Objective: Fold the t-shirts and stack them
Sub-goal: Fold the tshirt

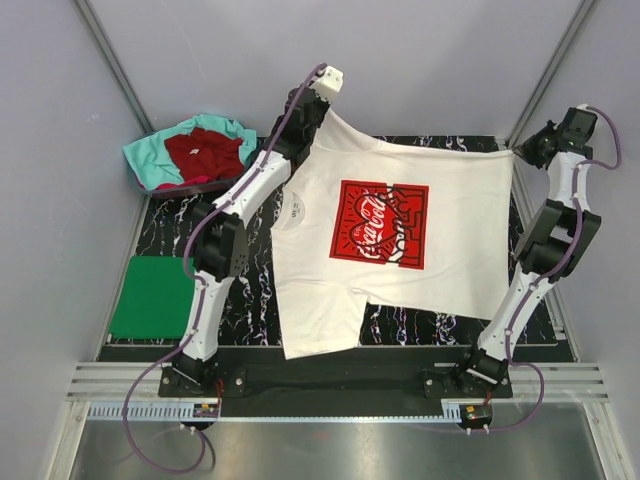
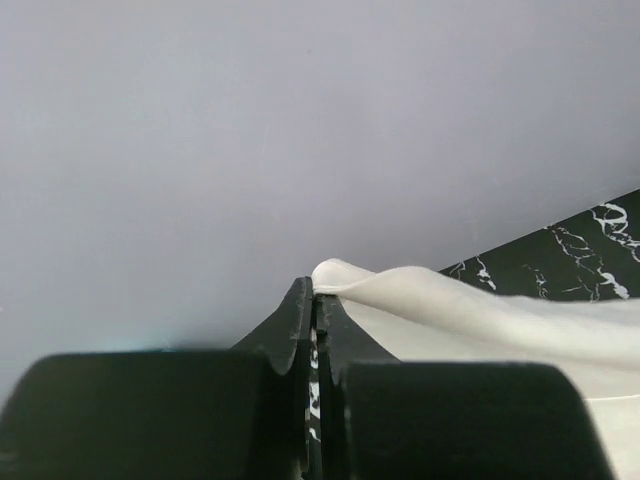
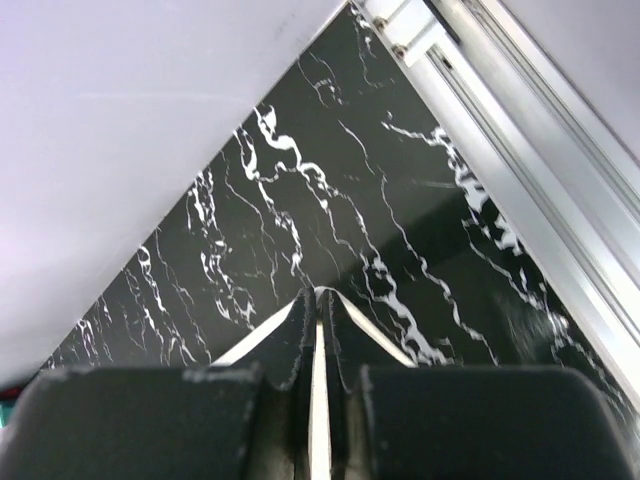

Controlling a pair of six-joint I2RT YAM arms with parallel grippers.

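Left gripper: pressed together on a far corner of the white t-shirt, close to the back wall; in the left wrist view the cloth fold sits pinched right at its tips.
Right gripper: closed on the shirt's opposite far corner, by the right-hand frame rail; a thin white edge runs between its tips.
White t-shirt: stretched taut between both grippers along its far edge, collar towards the left arm, red print face up; its near parts lie on the surface, one sleeve reaching the near edge.
Green t-shirt: folded flat at the surface's left edge, apart from the white one.
Teal t-shirt and dark red t-shirt: heaped together at the far left corner.
Open room: bare marbled strip between the green shirt and the white sleeve; another under the shirt's near right edge.
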